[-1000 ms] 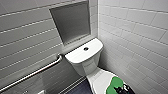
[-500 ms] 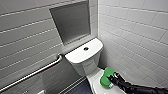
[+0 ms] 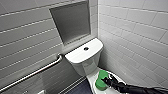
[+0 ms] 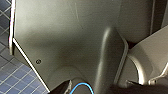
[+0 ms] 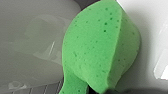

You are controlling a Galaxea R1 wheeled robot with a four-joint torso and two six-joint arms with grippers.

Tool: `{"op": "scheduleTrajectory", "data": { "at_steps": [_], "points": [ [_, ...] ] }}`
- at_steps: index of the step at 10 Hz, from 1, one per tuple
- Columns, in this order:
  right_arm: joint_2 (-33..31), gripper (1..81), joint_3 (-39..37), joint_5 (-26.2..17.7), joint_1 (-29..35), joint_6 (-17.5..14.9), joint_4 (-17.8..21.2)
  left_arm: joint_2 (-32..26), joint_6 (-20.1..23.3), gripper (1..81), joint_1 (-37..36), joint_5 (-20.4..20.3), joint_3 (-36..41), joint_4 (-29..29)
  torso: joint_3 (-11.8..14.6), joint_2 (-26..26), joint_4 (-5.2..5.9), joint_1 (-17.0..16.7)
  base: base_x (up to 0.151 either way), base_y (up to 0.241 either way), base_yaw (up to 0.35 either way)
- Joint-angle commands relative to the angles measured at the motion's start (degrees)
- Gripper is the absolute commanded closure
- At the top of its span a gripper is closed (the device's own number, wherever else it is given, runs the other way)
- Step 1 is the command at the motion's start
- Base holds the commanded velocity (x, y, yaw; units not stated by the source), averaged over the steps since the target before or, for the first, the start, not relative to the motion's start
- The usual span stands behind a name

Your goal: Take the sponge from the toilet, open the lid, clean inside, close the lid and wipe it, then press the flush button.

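The white toilet [image 3: 82,60] stands against the tiled corner, and the dark round flush button [image 3: 86,48] sits in the middle of its tank top. My right gripper [image 3: 107,81] comes in from the lower right on a black arm, shut on the bright green sponge [image 3: 100,80]. The sponge presses on the white rounded surface just in front of the tank. I cannot tell whether that surface is the lid. In the right wrist view the sponge [image 5: 100,50] is folded and squeezed, close to glossy white ceramic [image 5: 150,37].
A metal grab bar [image 3: 35,72] runs along the left wall below a grey recessed niche [image 3: 70,22]. The white tiled right wall [image 3: 135,37] stands close beside the toilet. Dark floor tiles [image 3: 77,88] lie to the toilet's left, and blue floor tiles [image 4: 10,75] appear in the left wrist view.
My right gripper has carried the sponge from the frame's lower right edge toward the tank, over the front of the toilet.
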Motion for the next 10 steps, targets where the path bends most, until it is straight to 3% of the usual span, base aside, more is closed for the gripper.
{"op": "scheduleTrajectory", "data": {
  "at_steps": [1, 3, 5, 10],
  "points": [
    [-0.38, 81.1, -3.04, -4.63, 4.29, 0.33, 0.83, -1.11, 0.38, 1.0, -0.32, 4.52, 0.10, -0.02, 0.00, 0.00, 0.00, 0.00, 0.000, 0.000, 0.000],
    [-4.86, 81.1, 1.61, -3.32, 2.36, 1.30, 0.57, -1.02, 0.38, 1.0, -0.32, 4.52, 0.10, -0.02, 0.00, 0.00, 0.00, 0.00, 0.000, 0.000, 0.000],
    [-10.57, 81.1, 11.89, 4.32, -0.53, 1.21, -0.92, -0.84, 0.38, 1.0, -0.32, 4.52, 0.10, 0.15, 0.00, 0.00, 0.00, 0.00, 0.000, 0.000, 0.000],
    [-18.92, 81.1, 19.63, 8.98, -7.04, 1.47, -3.04, -0.93, 0.38, 1.0, -0.32, 4.52, 0.10, 0.24, 0.00, 0.00, 0.00, 0.00, 0.000, 0.000, 0.000]
  ]
}}
